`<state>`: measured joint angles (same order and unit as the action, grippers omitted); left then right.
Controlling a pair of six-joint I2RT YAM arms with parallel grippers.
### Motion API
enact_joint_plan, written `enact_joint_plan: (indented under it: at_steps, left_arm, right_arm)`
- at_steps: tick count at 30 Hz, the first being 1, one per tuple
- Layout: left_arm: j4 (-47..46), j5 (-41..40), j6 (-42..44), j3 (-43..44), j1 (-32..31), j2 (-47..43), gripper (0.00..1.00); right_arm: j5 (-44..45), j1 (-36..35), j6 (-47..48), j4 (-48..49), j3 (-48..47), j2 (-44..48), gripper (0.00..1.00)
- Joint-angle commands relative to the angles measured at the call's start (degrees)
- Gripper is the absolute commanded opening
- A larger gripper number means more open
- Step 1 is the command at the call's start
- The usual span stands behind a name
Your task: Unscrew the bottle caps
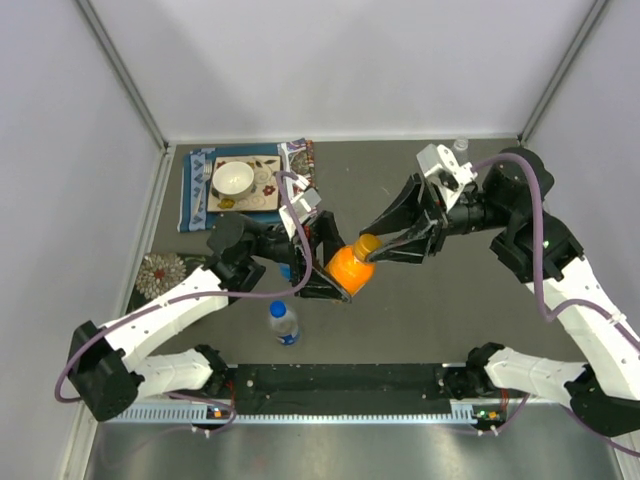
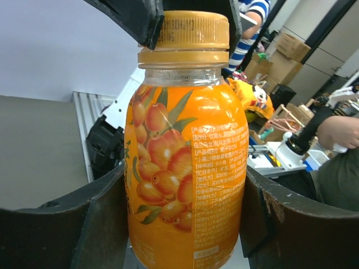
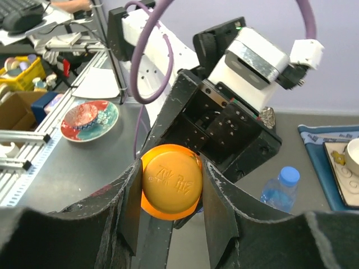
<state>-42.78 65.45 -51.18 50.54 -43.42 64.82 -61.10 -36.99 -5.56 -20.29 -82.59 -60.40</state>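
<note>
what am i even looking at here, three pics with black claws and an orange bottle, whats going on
These are two robot arms bolted to a table, seen by three cameras. The wide picture looks down from above. The other two come from a camera on each wrist, so the black shapes at their edges are that arm's own fingers.

The left gripper clamps the body of the orange bottle and holds it tilted between the arms. The right gripper is closed on its orange cap, placed to twist it off.

On the table stand a clear bottle with a blue cap, a tray with a white bowl on a blue cloth, and a patterned dish.
</note>
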Motion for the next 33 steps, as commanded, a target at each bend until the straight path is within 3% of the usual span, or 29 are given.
enact_joint_plan:
  at_steps: [1, 6, 9, 11, 12, 13, 15, 16, 17, 19, 22, 29, 32, 33]
  left_arm:
    - [-13.5, 2.3, -5.0, 1.1, 0.6, 0.2, 0.31]
    - [-15.0, 3.4, -6.0, 1.4, 0.8, 1.4, 0.31]
    - [-13.0, 3.9, -4.8, 1.7, 1.2, 1.5, 0.31]
    - [-10.1, 3.8, -1.6, 2.1, 1.5, 1.5, 0.30]
    - [-5.5, 3.7, 0.2, 2.8, 1.7, 1.1, 0.29]
    - [-2.9, 3.1, 1.9, 3.2, 1.6, 0.9, 0.29]
    - [6.2, 1.8, 8.6, 4.5, 1.7, -0.2, 0.29]
    - [9.6, -0.7, 13.9, 4.9, 1.6, -0.7, 0.29]
    - [13.2, -2.7, 16.6, 5.6, 1.6, -1.4, 0.31]
    - [21.8, -8.1, 24.1, 6.4, 1.4, -3.0, 0.31]
    - [27.5, -13.0, 29.8, 7.2, 1.4, -4.5, 0.31]
    - [33.2, -31.2, 38.2, 6.6, -0.7, -7.6, 0.33]
    - [35.1, -43.0, 42.8, 6.4, -3.6, -8.7, 0.33]
    - [36.0, -49.7, 43.9, 6.3, -4.6, -9.3, 0.33]
  right_arm:
    - [-8.0, 0.1, 8.1, -1.9, 0.6, 1.4, 0.00]
    - [-11.4, 0.0, 11.1, -2.4, 2.0, 2.0, 0.00]
    - [-8.6, 0.0, 11.2, -2.4, 3.0, 3.2, 0.00]
    - [-2.7, 0.1, 10.5, -2.3, 2.8, 3.9, 0.12]
    - [-0.1, 0.2, 9.5, -2.1, 2.5, 4.5, 0.22]
    - [2.4, 0.1, 8.8, -2.1, 1.5, 4.7, 0.38]
    - [9.0, 0.2, 6.4, -2.0, 0.3, 5.3, 0.56]
    - [13.7, 0.1, 6.0, -2.0, -0.6, 5.4, 0.67]
    - [16.1, 0.2, 4.0, -2.0, -1.3, 5.6, 0.71]
    - [26.8, 0.1, 2.1, -1.9, -3.3, 5.6, 0.77]
    - [35.5, 0.2, -1.0, -2.7, -6.8, 5.2, 0.80]
    - [43.6, 0.2, -13.6, -3.4, -12.2, 2.8, 0.84]
    - [44.9, 0.1, -19.4, -4.3, -13.6, 1.4, 0.87]
    - [44.9, 0.0, -20.4, -5.9, -14.3, -0.2, 0.92]
